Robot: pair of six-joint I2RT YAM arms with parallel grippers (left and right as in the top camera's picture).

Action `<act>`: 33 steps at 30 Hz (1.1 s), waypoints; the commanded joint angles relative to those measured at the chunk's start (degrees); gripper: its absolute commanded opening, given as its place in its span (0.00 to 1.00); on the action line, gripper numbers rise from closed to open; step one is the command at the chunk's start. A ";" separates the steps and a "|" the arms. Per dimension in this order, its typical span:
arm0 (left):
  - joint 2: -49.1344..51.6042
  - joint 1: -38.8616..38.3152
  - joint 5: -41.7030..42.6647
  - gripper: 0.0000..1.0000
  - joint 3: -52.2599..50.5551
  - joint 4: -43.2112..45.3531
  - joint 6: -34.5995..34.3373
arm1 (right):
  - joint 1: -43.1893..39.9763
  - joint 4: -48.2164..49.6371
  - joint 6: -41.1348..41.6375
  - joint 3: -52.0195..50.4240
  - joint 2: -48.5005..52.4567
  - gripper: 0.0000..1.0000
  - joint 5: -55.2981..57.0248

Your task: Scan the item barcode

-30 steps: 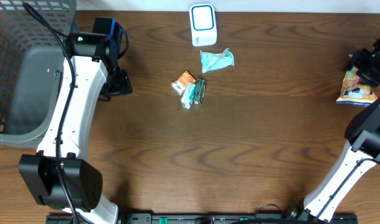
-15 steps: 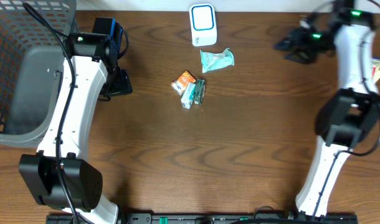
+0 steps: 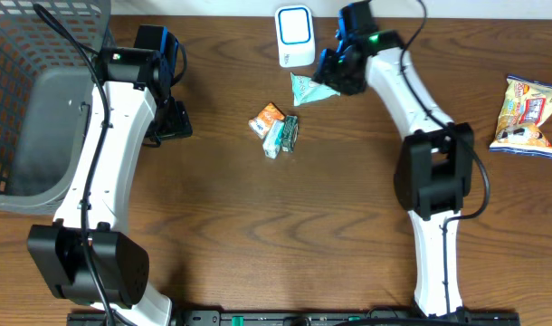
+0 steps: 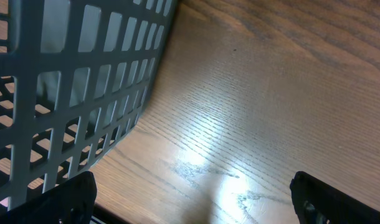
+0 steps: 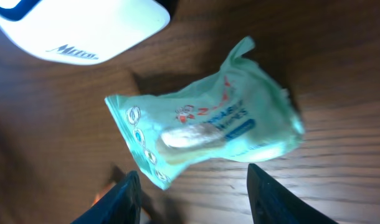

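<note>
The teal packet (image 5: 202,127) lies long axis crosswise before the right pincer (image 5: 194,171), fingers apart; left pincer (image 4: 205,199) likewise apart.

Worktop (image 3: 258,226): basket (image 3: 41,109) set at left edge; scanner (image 3: 295,36) placed far centre; pouch (image 3: 308,88) laid just before it; packet cluster (image 3: 276,129) nearer, mid-worktop; snack bag (image 3: 524,113) kept well apart, right edge.

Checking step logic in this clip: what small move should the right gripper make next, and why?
Probably lower and close on the mint packet: the right gripper is open just above it, and the packet lies unheld on the table beside the white scanner.
</note>
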 commanded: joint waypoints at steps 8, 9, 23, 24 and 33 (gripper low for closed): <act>-0.07 0.15 -1.16 0.98 -0.24 -0.22 0.74 | 4.11 6.88 13.66 -8.09 -2.34 0.49 18.71; -0.09 0.15 -1.16 0.98 -0.24 -0.20 0.74 | 4.09 7.15 12.79 -8.57 -2.34 0.47 18.84; -0.09 0.15 -1.16 0.98 -0.24 -0.20 0.74 | -0.83 -10.95 -7.65 -8.46 -8.52 0.29 20.15; -0.07 0.15 -1.16 0.97 -0.24 -0.20 0.74 | -1.40 -12.85 -9.97 -8.46 -9.73 0.29 20.17; -0.07 0.15 -1.16 0.98 -0.24 -0.22 0.74 | -2.36 -15.52 -17.29 -8.48 -14.08 0.37 9.40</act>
